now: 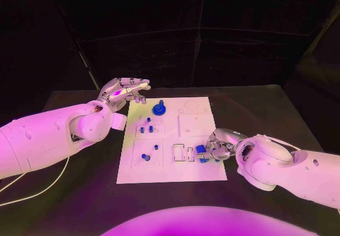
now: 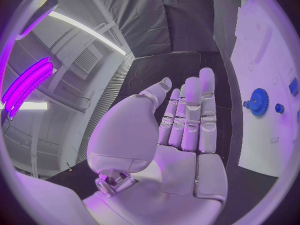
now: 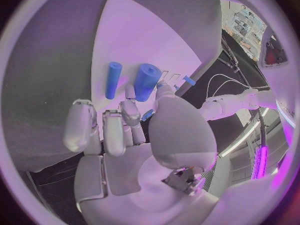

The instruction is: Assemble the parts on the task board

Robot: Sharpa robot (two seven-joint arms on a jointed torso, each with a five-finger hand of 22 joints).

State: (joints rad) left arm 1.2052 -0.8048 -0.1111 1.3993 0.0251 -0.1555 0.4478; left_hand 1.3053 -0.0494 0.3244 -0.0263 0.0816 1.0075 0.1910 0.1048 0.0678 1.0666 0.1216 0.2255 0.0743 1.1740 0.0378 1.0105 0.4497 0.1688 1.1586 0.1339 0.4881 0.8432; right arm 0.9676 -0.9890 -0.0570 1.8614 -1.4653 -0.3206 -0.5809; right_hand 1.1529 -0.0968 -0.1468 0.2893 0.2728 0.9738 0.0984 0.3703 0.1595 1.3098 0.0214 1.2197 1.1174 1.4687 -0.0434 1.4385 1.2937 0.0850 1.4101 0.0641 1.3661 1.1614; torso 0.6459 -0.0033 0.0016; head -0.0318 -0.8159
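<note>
Centred on the matte black worktop [image 1: 85, 196] lies the flat white task board [image 1: 198, 172], with shallow recesses and small blue pegs. Toothed blue gear [image 1: 159, 109] sits near its far edge. Left robot hand [image 1: 124, 91] hovers open, fingers straight. Right robot hand [image 1: 218, 146] touches a smooth blue cylinder [image 3: 147, 81]; grip unclear.
</note>
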